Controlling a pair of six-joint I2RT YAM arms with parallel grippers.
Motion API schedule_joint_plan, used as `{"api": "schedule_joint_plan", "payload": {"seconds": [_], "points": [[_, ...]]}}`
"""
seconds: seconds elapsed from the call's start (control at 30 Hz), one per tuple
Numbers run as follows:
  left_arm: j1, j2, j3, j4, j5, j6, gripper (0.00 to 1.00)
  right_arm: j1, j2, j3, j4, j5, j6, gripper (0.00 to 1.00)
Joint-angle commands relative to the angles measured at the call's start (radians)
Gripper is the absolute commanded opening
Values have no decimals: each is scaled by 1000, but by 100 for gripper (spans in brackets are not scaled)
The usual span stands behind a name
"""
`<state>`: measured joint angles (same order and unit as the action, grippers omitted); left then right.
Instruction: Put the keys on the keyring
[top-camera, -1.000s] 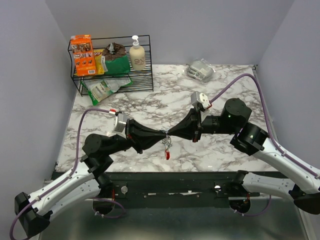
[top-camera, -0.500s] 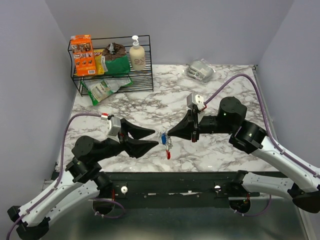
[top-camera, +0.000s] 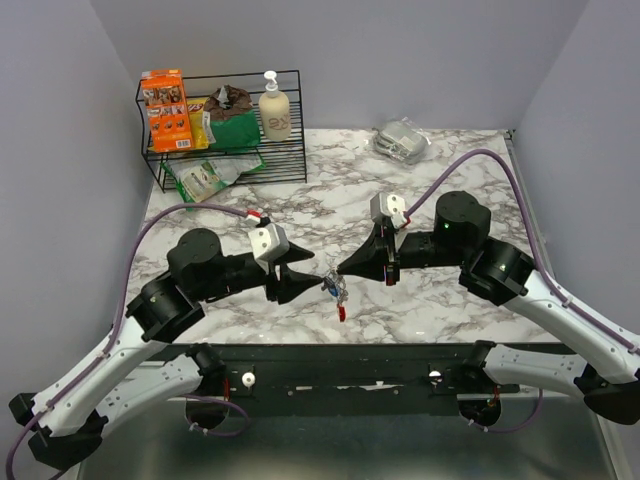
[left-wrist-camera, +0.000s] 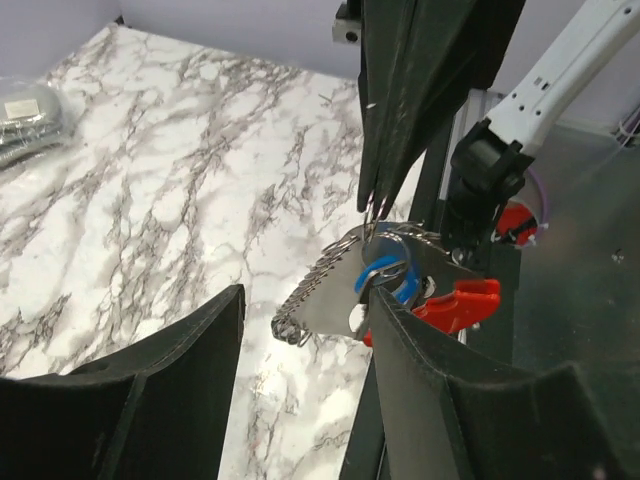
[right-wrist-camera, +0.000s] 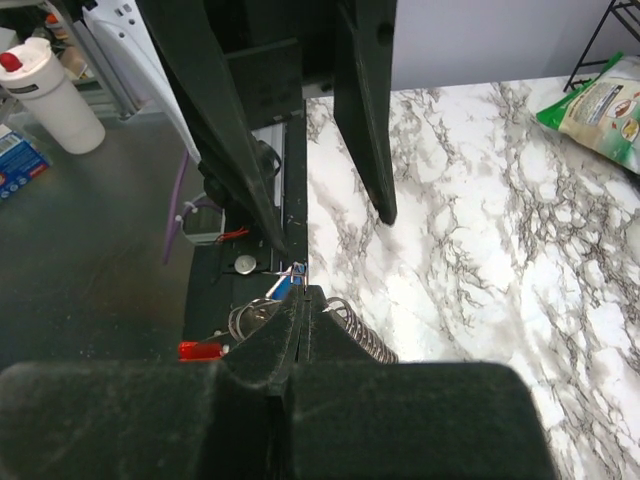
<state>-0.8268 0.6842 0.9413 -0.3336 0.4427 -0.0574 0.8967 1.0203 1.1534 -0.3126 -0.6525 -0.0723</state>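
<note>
My right gripper (top-camera: 338, 271) is shut on the keyring (top-camera: 338, 291), which hangs from its tips just above the table's front edge. The bundle shows a silver chain (left-wrist-camera: 312, 292), a silver key (left-wrist-camera: 335, 300), a blue-headed key (left-wrist-camera: 388, 281) and the red clip (left-wrist-camera: 462, 304). My left gripper (top-camera: 312, 272) is open right beside it. Its fingers (left-wrist-camera: 135, 385) have the bundle's chain end just beyond their tips, and the inner edge of one finger hides part of the keys. In the right wrist view the shut tips (right-wrist-camera: 305, 292) pinch a ring, with the chain (right-wrist-camera: 362, 338) and red clip (right-wrist-camera: 200, 350) below.
A black wire rack (top-camera: 290, 150) at the back left holds an orange box (top-camera: 164, 110), snack bags and a soap bottle (top-camera: 274, 108). A silver pouch (top-camera: 402, 140) lies at the back right. The table's front edge (top-camera: 330, 345) runs directly under the keyring.
My left gripper let go of the bundle, opened and drew back left, then came forward again beside it. The blue key now hangs in view on the bundle. The right gripper stayed shut and almost in place.
</note>
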Motion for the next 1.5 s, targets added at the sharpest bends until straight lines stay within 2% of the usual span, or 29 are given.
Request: {"api": "schedule_joint_plan", "payload": {"seconds": [0.0,0.23,0.5,0.63,0.77,0.87,1.47], "points": [[0,3,-1,-13,33,50,60,2,-23,6,29,-25,-12,0],[0,-14,-18,91,54,22,56,1,-42,-14,67,-24,-1,0],[0,-2,7,102,93,-21,59,1,-55,-15,89,49,46,1],[0,24,36,103,16,-105,48,2,-65,-27,116,122,69,0],[0,28,27,145,20,-160,48,1,-66,-38,138,142,112,0],[-2,26,17,166,62,-163,49,1,-66,-44,148,159,126,0],[-14,66,14,166,2,-179,41,1,-71,-58,191,214,177,0]]}}
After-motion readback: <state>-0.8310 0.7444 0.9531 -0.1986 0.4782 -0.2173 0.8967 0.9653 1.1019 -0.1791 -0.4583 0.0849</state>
